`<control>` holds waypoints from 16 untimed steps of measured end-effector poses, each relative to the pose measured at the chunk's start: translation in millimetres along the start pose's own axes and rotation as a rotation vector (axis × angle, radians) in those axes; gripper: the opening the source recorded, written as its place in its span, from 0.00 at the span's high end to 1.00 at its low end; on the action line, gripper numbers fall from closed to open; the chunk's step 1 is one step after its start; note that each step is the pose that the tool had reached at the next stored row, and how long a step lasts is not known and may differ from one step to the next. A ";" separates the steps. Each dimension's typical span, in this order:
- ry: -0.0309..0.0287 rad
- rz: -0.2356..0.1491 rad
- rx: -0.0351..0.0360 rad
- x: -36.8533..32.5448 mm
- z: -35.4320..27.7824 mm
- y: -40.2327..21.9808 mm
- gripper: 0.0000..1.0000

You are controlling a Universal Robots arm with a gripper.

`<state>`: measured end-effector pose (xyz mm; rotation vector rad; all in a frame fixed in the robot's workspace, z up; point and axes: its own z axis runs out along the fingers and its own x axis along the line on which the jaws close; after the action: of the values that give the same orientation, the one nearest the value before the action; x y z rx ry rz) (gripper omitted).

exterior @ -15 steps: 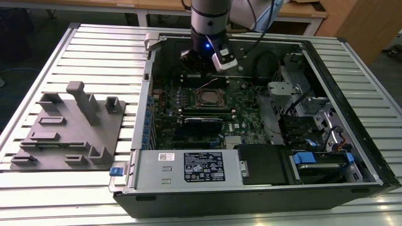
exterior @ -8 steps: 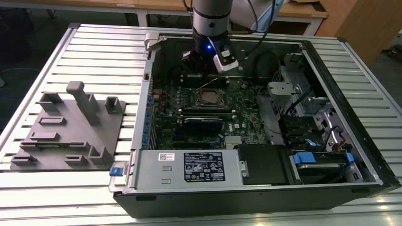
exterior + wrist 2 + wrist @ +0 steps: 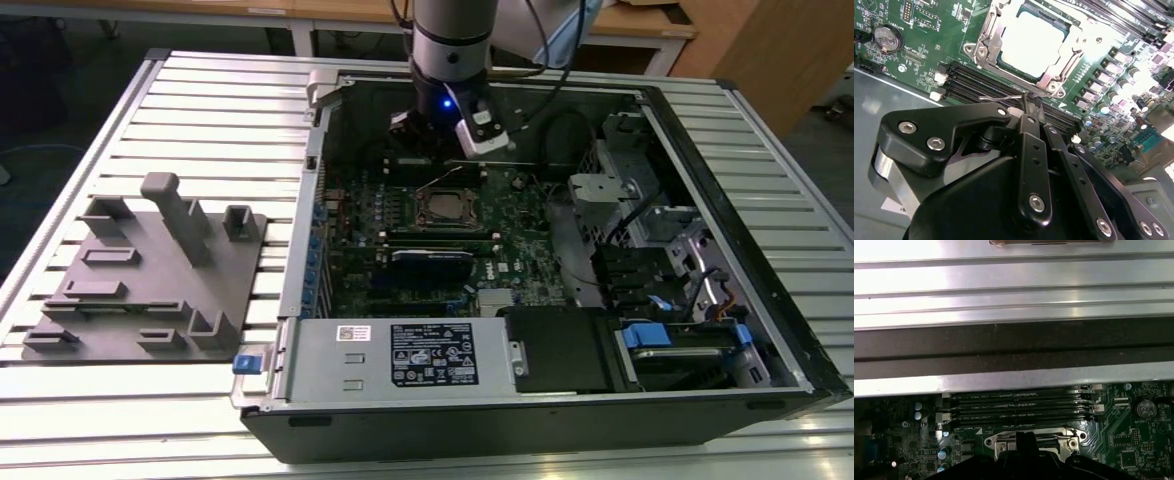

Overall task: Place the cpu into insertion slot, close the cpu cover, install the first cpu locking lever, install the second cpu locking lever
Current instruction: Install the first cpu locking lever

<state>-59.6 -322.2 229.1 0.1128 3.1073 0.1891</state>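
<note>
The cpu [image 3: 1031, 42], with its silvery top, lies in the insertion slot [image 3: 445, 205] on the green board. The cpu cover [image 3: 988, 37], a metal frame, lies flat around it. My gripper [image 3: 1026, 100] hovers at the socket's edge beside the memory slots, its black fingers [image 3: 1030, 135] pressed together. A thin wire locking lever [image 3: 1001, 98] runs up to the fingertips and touches them; whether it is pinched is not clear. In the first wrist view the gripper [image 3: 1024, 436] sits just before the socket frame [image 3: 1074, 442]. In the exterior view the gripper [image 3: 422, 145] hangs over the socket's far side.
The board sits deep in an open computer case [image 3: 320, 200] with tall walls. Long black memory slots [image 3: 979, 82] and a coin battery [image 3: 888, 38] flank the socket. Drive bays [image 3: 641, 230] stand at the exterior view's right, a power supply [image 3: 400, 355] in front, and a grey fixture plate [image 3: 147, 270] on the table.
</note>
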 end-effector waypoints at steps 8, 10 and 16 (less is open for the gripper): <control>-0.0001 0.000 -0.0003 -0.1 4.5 2.5 0.90; 0.0001 0.000 0.0001 -0.7 4.7 2.9 0.90; 0.0001 0.000 0.0001 -2.6 5.4 4.1 0.90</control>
<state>-56.5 -317.6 224.3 0.1125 3.1074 0.1891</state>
